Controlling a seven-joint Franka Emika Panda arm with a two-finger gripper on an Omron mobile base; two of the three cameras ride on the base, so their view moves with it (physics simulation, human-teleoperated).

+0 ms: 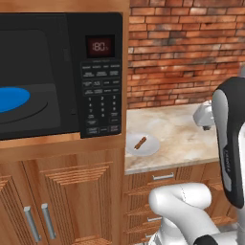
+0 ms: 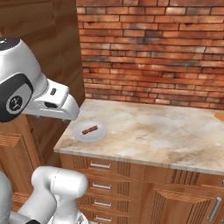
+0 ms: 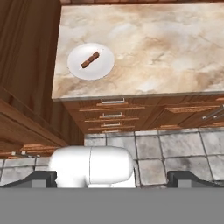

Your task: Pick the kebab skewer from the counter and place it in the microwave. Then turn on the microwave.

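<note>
Skewer point(image 3: 90, 60) on plate point(image 3: 103, 68), well beyond open pincer point(image 3: 112, 177)

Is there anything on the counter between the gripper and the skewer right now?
Nothing visible. The kebab skewer lies exposed on a small white plate near the counter's left end, with bare counter around it. The open gripper looks down from above.

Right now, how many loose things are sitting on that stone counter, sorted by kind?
Small white round plate: 1
Brown-orange kebab skewer, lying on that plate: 1
Orange thing at the counter's far right edge, cut off, cannot tell what: 1
Total: 3
</note>
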